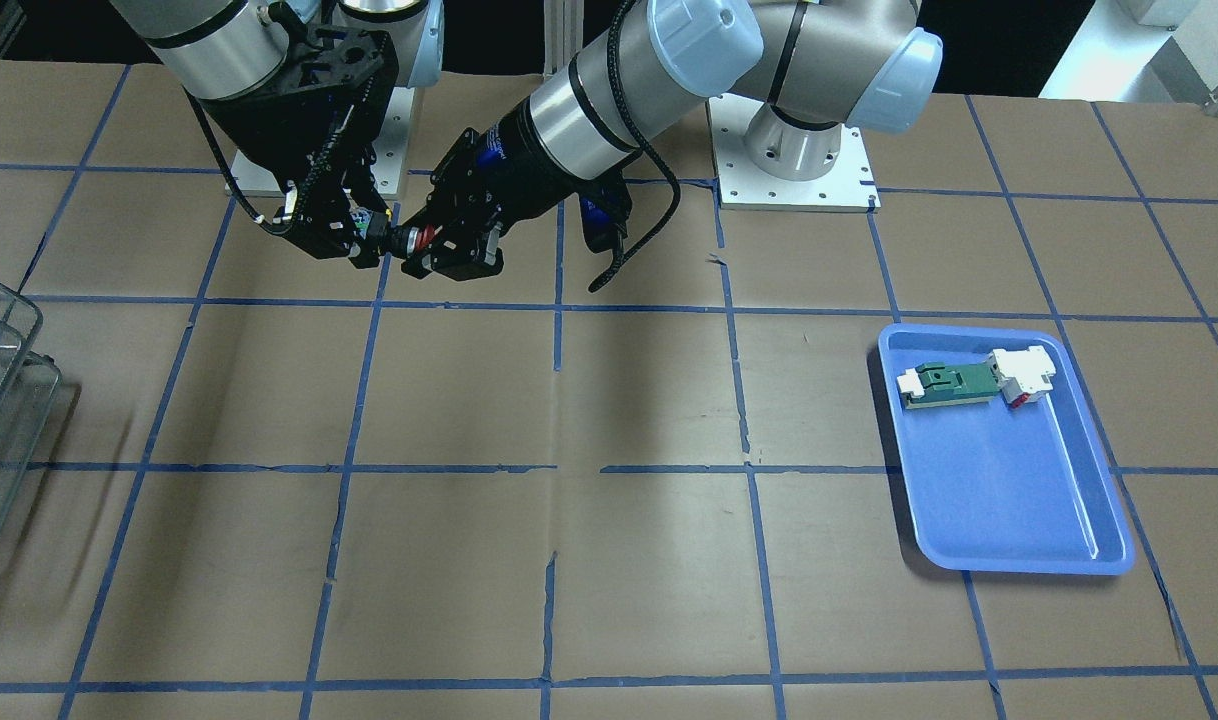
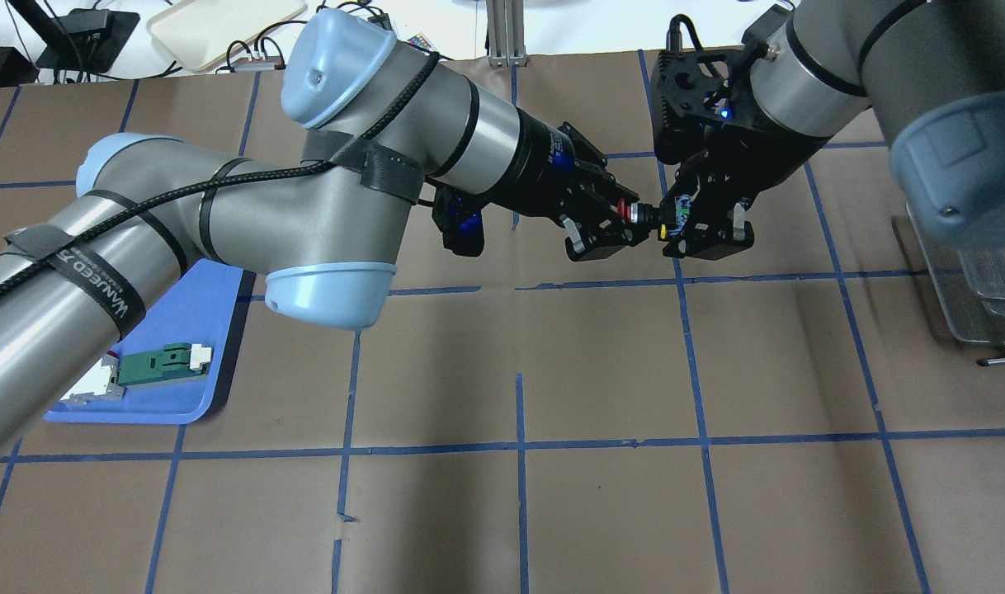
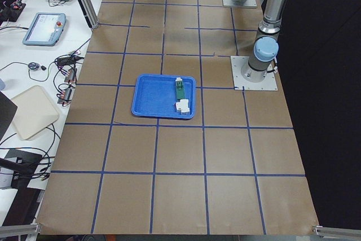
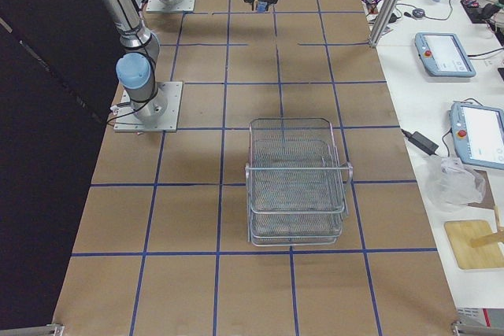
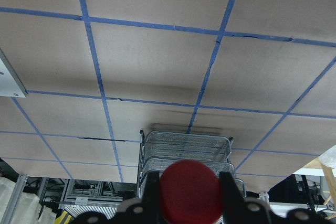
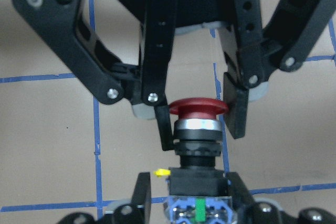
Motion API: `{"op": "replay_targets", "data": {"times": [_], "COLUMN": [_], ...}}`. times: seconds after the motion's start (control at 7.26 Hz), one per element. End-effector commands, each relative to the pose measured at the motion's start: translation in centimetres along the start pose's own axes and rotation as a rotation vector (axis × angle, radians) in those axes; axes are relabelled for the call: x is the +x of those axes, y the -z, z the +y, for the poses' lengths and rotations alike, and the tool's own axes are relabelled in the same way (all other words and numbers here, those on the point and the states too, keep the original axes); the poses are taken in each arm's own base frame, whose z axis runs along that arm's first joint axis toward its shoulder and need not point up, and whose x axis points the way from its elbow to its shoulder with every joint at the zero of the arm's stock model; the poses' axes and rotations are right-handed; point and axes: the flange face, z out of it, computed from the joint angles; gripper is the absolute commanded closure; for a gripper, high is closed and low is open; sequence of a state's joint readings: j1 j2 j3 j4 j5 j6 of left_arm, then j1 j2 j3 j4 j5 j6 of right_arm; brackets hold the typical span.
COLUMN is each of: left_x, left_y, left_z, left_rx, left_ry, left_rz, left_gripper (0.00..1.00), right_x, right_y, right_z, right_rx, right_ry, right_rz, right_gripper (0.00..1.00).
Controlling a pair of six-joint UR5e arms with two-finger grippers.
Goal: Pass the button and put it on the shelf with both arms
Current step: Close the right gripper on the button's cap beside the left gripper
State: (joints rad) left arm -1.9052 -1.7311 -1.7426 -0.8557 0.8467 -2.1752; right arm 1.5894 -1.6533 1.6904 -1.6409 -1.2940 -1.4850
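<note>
The button (image 1: 412, 240) has a red mushroom head, a black collar and a pale blue-white rear block. It hangs in the air between both grippers, above the table's robot side. My left gripper (image 1: 424, 245) is shut on the red head (image 6: 199, 107), which also shows in the left wrist view (image 5: 190, 190). My right gripper (image 2: 674, 224) is open. Its fingers (image 6: 144, 192) flank the rear block (image 6: 197, 208) with a small gap on one side. The wire-mesh shelf (image 4: 298, 179) stands far off on my right side.
A blue tray (image 1: 1009, 500) on my left side holds a green-and-white flat part (image 1: 954, 382) and a white block with a red tab (image 1: 1024, 372). The shelf edge (image 2: 973, 280) shows at the overhead view's right. Brown paper with blue tape lines covers the table.
</note>
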Motion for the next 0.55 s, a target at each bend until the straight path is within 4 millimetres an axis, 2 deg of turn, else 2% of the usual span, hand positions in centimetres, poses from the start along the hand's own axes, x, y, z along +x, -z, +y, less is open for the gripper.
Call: {"op": "replay_targets", "data": {"times": [0.0,0.14,0.28,0.41], "left_x": [-0.2,-0.16,-0.12,-0.17], "left_y": [0.2,0.36,0.63,1.19], "left_z": [0.21,0.28,0.44,0.99], "left_rx": [-0.002,-0.003,0.004,-0.002], "left_ry": [-0.004,-0.004,0.022,0.034], "left_rz": [0.002,0.005,0.016,0.026], "left_gripper": [1.0,0.86,0.3,0.1], "right_x": [0.19,0.19,0.19,0.19], "right_y": [0.83,0.84,0.84,0.84], "right_z": [-0.24,-0.24,-0.22,-0.22], "right_rx": [0.001,0.001,-0.001,-0.001], "right_ry": [0.006,0.007,0.006,0.01], "right_rz": [0.018,0.019,0.019,0.019], "right_gripper": [1.0,1.0,1.0,1.0]}}
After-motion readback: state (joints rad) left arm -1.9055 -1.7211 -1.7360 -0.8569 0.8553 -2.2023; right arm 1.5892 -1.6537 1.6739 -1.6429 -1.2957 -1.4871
